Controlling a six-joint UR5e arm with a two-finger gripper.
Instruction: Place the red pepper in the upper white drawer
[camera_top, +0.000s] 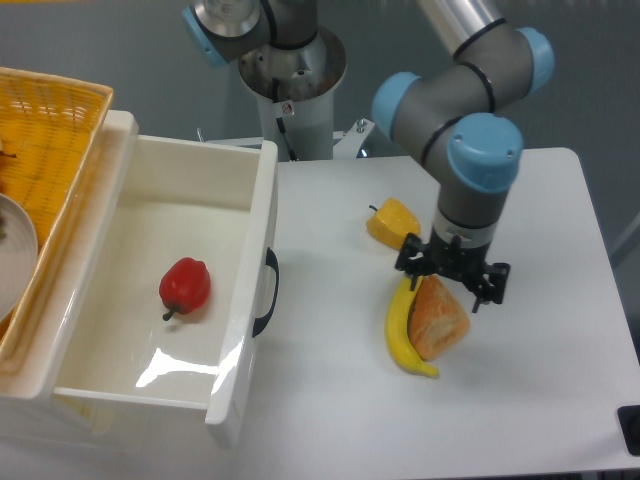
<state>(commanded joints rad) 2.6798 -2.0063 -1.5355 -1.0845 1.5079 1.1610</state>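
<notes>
The gripper points straight down, fingers spread and holding nothing, well above the bread and banana. The yellow pepper sits near its left, partly cut off behind its fingers. Far left, the red pepper lies inside the drawer.

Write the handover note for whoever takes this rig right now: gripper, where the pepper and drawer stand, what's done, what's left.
Gripper: open, holding nothing, above the table over the bread and banana, well away from the drawer.
Red pepper: lying on the floor of the upper white drawer, stem toward the front-left.
Drawer: pulled open, dark handle facing the table.
Done: the pepper is placed inside the drawer.
Left: nothing for the placement itself; the yellow pepper, bread and banana stay on the table.
</notes>
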